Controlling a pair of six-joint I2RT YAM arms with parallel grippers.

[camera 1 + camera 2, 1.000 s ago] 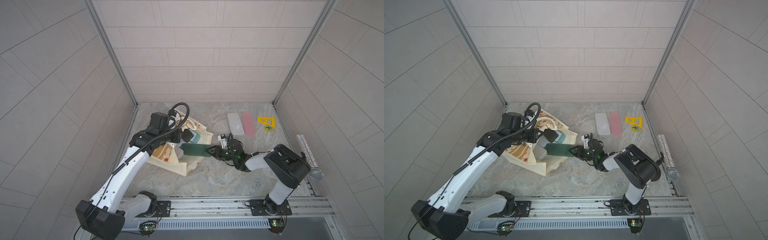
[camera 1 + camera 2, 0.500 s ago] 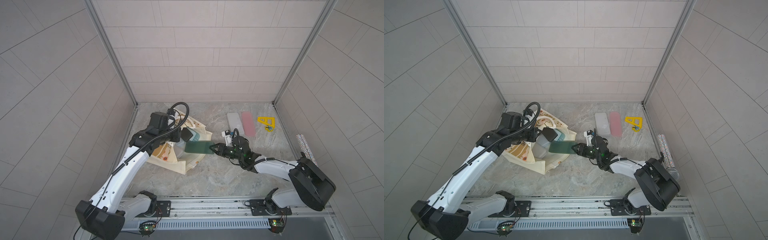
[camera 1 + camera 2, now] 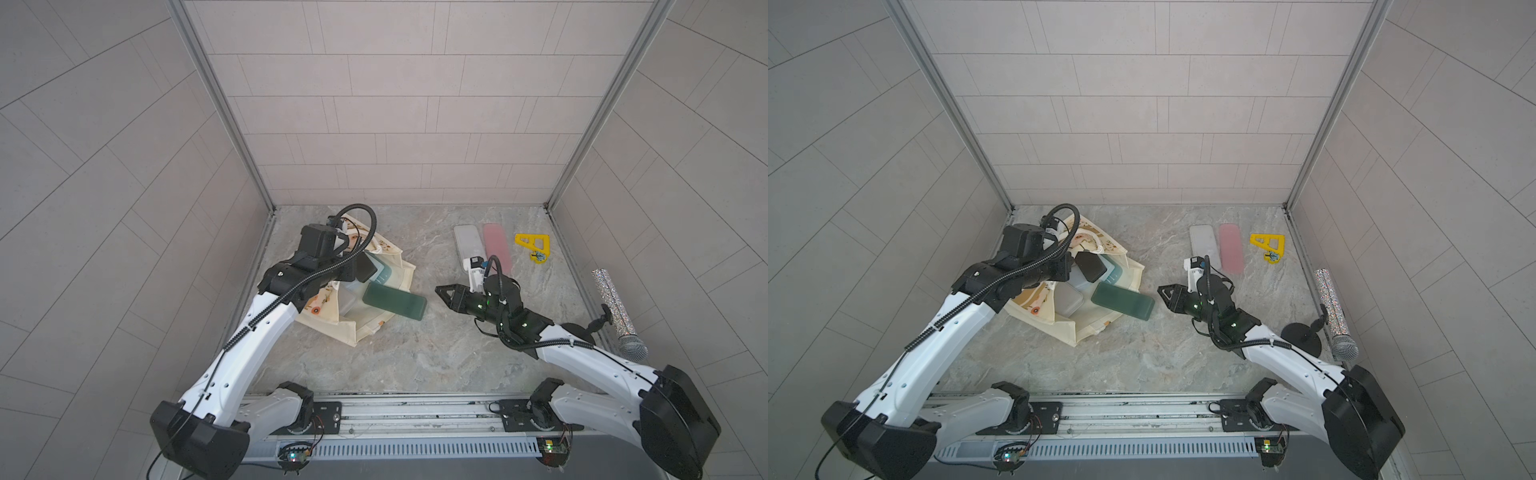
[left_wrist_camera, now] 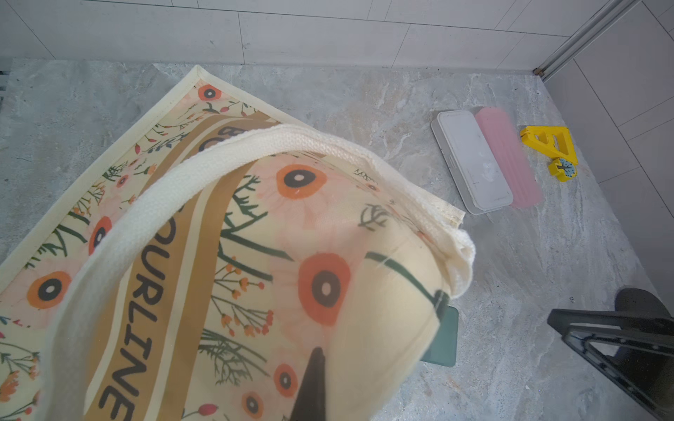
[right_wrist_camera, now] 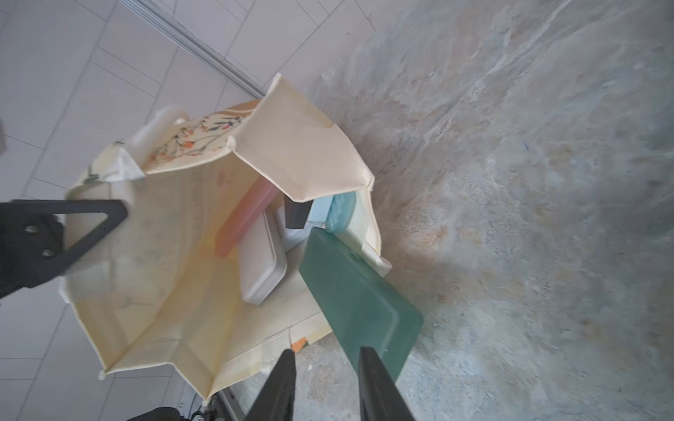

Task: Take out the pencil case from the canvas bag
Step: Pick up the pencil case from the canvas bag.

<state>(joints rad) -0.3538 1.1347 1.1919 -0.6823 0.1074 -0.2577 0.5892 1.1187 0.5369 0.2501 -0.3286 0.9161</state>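
Left gripper [image 3: 362,268]: clamped shut on the upper wall of the canvas bag [image 3: 357,330], at 11 o'clock of its mouth. In the left wrist view the cloth drapes over one dark fingertip [image 4: 313,382].
Canvas bag: lies on its side on the left half of the table, its mouth gaping toward 3 o'clock. A grey case [image 5: 262,262] and a salmon case [image 5: 244,218] lie inside.
Green pencil case [image 3: 395,302]: lies flat, half out of the mouth at the bag's 4 o'clock. Its outer end rests on the table.
Right gripper [image 3: 441,291]: at 3 o'clock of the green pencil case, near but apart, pointing to 9 o'clock. Its jaws stand narrowly apart with nothing between them.
White case [image 3: 469,245] and pink case [image 3: 496,245]: side by side, at 12 o'clock of the right gripper.
Yellow piece [image 3: 534,245]: at 3 o'clock of the pink case.
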